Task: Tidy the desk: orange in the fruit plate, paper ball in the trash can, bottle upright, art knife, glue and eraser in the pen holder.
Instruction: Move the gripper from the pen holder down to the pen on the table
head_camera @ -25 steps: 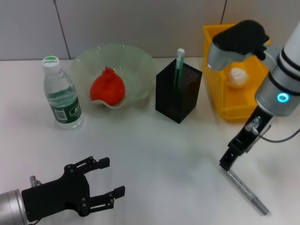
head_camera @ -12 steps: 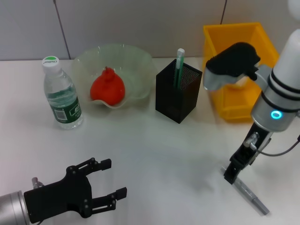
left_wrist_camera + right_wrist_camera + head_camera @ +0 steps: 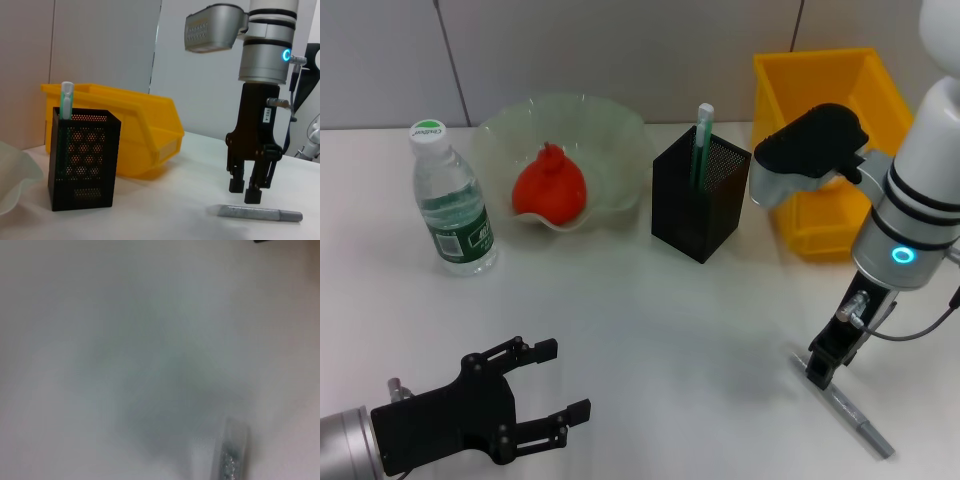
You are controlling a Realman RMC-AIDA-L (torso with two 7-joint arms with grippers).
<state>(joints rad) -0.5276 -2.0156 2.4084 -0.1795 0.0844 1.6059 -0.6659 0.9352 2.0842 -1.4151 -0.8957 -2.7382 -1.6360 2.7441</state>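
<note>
Knife [image 3: 850, 412] flat on table [image 3: 670, 340]; our right gripper [image 3: 246, 191] has descended over it, fingers widely parted, nothing held. Left gripper [image 3: 548, 395] open, idle. We grasp next.

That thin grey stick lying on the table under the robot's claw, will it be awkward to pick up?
Probably a bit. The art knife lies flat on the table, so the right gripper, hanging just above one end, must pinch low. It looks stiff and light, so it shouldn't bend. Gripped near its end, it may tilt or swing.
</note>
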